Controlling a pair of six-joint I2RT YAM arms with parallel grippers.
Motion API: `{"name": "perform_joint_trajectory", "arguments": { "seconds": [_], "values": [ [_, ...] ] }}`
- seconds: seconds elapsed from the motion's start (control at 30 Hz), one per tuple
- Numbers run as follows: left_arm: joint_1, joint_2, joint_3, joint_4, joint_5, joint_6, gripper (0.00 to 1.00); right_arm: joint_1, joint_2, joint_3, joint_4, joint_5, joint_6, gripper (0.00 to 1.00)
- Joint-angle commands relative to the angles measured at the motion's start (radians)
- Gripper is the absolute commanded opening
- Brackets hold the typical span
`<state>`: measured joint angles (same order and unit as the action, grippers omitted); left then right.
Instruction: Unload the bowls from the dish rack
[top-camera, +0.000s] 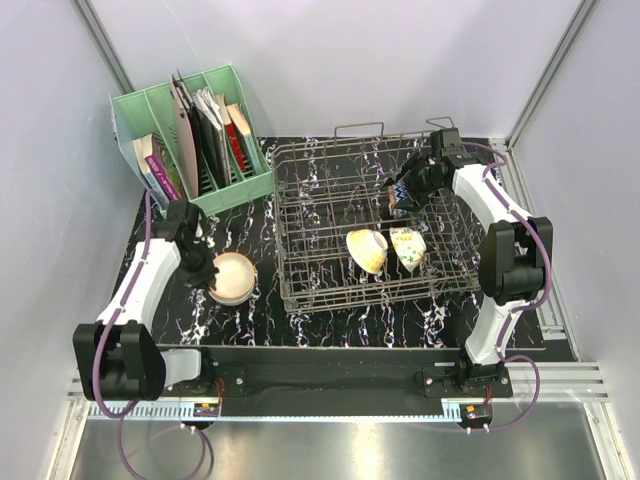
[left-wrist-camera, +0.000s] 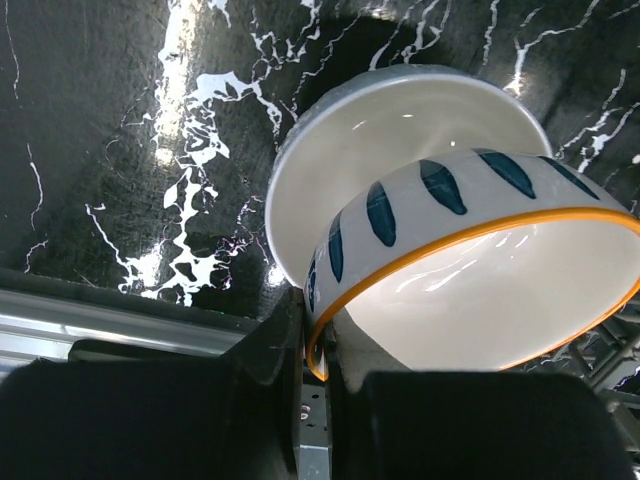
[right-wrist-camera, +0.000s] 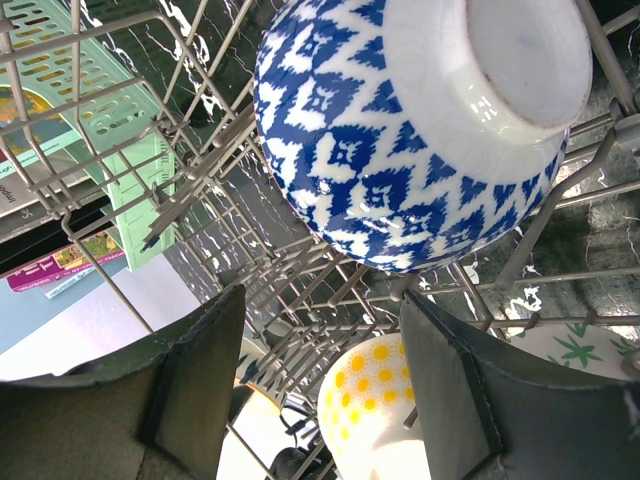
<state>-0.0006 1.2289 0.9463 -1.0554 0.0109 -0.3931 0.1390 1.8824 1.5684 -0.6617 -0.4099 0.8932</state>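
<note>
- Grey metal wire dish rack (top-camera: 300, 205) sits mid-way across the black marbled tabletop (top-camera: 330, 325), with three bowls in it.
- Blue-and-white patterned ceramic bowl (right-wrist-camera: 370, 150) stands on edge between tines at the rack's far right, with its foot toward the right wrist camera.
- Right fingers (right-wrist-camera: 200, 360) are spread wide just short of that bowl; no contact visible.
- Tan-yellow dotted bowl (right-wrist-camera: 370, 400) and floral cream bowl (right-wrist-camera: 585, 345) lean side by side near the rack's front edge.
- Left fingers (left-wrist-camera: 270, 345) are clamped on the rim of a white bowl with dark blue stripes and orange lip (left-wrist-camera: 470, 200), left of the rack.
- That bowl is tilted over a cream-white round bowl (left-wrist-camera: 400, 120) on the tabletop; can't tell if the two touch.
- Green plastic file holder (top-camera: 135, 120) with books stands at the far left corner.
</note>
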Motion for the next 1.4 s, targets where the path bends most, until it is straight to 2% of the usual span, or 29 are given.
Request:
{"name": "perform_joint_trajectory", "arguments": {
  "seconds": [0.0, 0.43, 0.47, 0.6, 0.63, 0.67, 0.77, 1.1, 1.23, 1.37],
  "values": [
    [0.03, 0.021, 0.011, 0.005, 0.023, 0.007, 0.0, -0.006, -0.022, 0.007, 0.034, -0.015, -0.007, 0.71],
    [0.067, 0.087, -0.001, 0.005, 0.038, 0.022, 0.01, -0.01, -0.016, 0.01, 0.037, -0.018, 0.0, 0.71],
    [0.068, 0.092, 0.0, 0.005, 0.038, 0.022, 0.09, -0.01, -0.012, 0.012, 0.037, -0.018, 0.001, 0.71],
    [0.068, 0.09, 0.006, 0.002, 0.04, 0.031, 0.21, -0.012, -0.006, 0.012, 0.037, -0.021, 0.003, 0.71],
    [0.067, 0.087, 0.009, 0.003, 0.04, 0.033, 0.27, -0.012, -0.006, 0.01, 0.037, -0.021, 0.003, 0.71],
    [0.068, 0.08, 0.009, 0.003, 0.041, 0.033, 0.4, -0.012, -0.005, 0.009, 0.037, -0.023, 0.004, 0.71],
    [0.07, 0.052, 0.025, -0.002, 0.04, 0.034, 0.52, -0.012, 0.0, 0.004, 0.037, -0.026, 0.006, 0.71],
    [0.074, 0.038, 0.089, -0.023, 0.014, 0.036, 0.52, -0.012, 0.003, 0.005, 0.039, -0.032, 0.003, 0.71],
    [0.076, 0.024, 0.118, -0.02, 0.011, 0.031, 0.43, -0.012, -0.003, 0.004, 0.036, -0.033, 0.001, 0.71],
    [0.073, 0.03, 0.305, -0.078, -0.008, -0.009, 0.52, -0.013, -0.008, -0.004, 0.036, -0.036, -0.007, 0.71]
  ]
}}
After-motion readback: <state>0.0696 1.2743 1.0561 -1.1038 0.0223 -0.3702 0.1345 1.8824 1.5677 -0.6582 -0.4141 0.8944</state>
